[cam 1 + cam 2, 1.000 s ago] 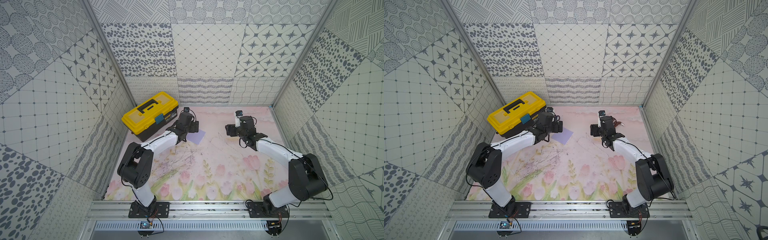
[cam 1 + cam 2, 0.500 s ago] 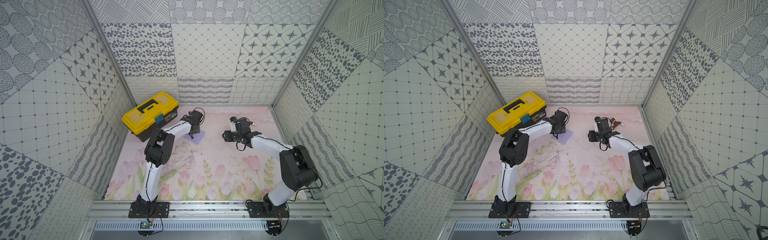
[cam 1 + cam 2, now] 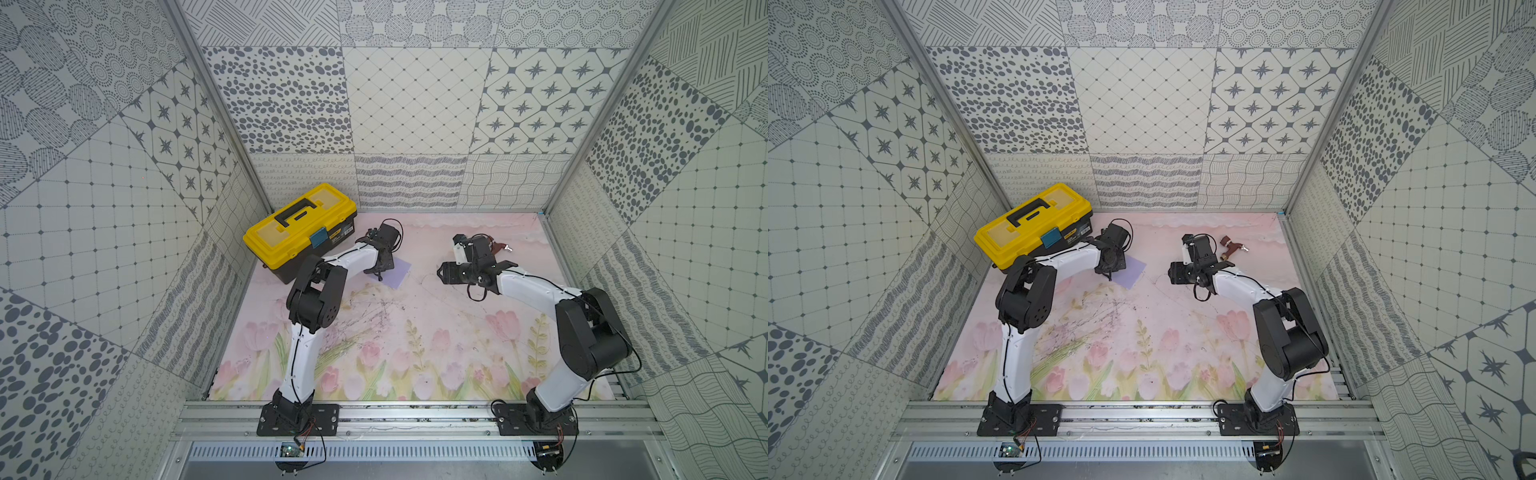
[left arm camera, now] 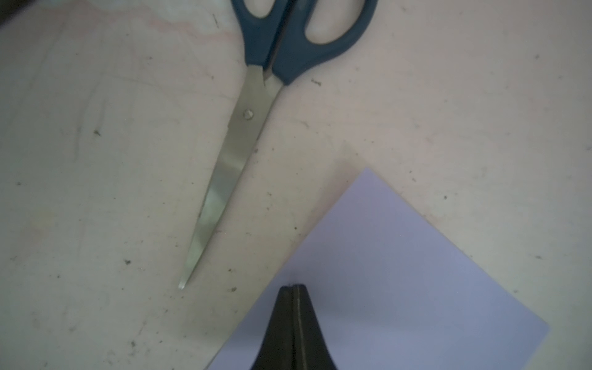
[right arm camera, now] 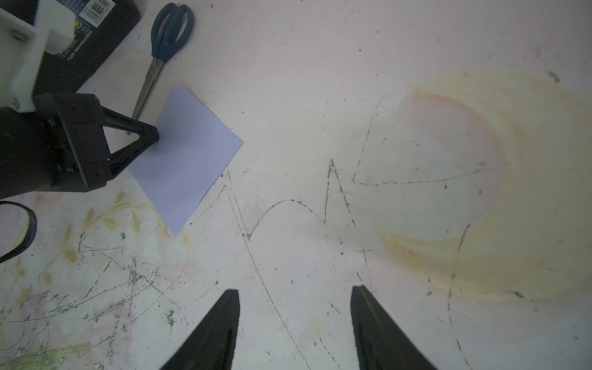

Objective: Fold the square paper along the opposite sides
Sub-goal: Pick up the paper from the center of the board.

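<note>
Square paper (image 3: 398, 271) lies flat on the floral mat (image 3: 415, 332), far half, near centre line. Yellow toolbox (image 3: 299, 224) sits at 10 o'clock from it. Blue-handled scissors (image 5: 150, 73) lie closed between the two, just beside the sheet, not touching.

Left gripper (image 4: 294, 286): jaws together, tips down on the sheet near its 9 o'clock edge.

Right gripper (image 5: 294, 291): at 3 o'clock, well apart from the sheet, jaws apart, nothing between them.

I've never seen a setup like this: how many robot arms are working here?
2. The left arm reaches beside the yellow toolbox, the left gripper shut, tip on the square paper. The right arm hovers over bare mat, the right gripper open. No others seen.
</note>
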Action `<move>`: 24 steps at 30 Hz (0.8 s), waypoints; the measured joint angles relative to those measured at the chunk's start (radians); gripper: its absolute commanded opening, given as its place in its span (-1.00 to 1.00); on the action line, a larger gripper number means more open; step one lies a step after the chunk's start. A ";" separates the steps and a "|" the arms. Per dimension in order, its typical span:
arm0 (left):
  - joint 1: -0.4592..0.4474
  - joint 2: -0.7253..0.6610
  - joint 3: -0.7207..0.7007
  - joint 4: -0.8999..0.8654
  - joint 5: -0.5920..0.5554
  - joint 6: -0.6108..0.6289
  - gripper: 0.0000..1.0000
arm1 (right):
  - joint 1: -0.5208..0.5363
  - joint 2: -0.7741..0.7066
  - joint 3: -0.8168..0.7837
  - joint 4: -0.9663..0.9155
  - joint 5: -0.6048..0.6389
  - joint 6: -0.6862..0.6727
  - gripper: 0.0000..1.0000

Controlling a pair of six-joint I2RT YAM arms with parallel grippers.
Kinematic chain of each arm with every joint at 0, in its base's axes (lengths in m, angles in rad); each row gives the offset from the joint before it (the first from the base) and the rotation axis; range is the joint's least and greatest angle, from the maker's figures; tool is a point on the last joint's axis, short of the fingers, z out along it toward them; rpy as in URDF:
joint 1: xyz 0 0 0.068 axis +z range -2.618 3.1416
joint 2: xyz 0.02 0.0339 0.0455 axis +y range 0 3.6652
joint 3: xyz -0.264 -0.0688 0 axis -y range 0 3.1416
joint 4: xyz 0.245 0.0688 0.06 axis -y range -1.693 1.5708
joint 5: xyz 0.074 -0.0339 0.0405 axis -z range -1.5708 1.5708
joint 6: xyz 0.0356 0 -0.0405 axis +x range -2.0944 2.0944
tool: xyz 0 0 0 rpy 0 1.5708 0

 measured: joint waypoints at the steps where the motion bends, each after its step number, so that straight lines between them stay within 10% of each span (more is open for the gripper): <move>1: -0.002 -0.010 -0.023 0.024 0.000 -0.004 -0.96 | 0.005 0.002 0.006 -0.002 -0.017 0.010 0.24; 24: -0.039 -0.095 -0.240 0.321 -0.083 -0.026 -1.00 | 0.121 0.428 0.333 0.060 -0.219 0.235 0.29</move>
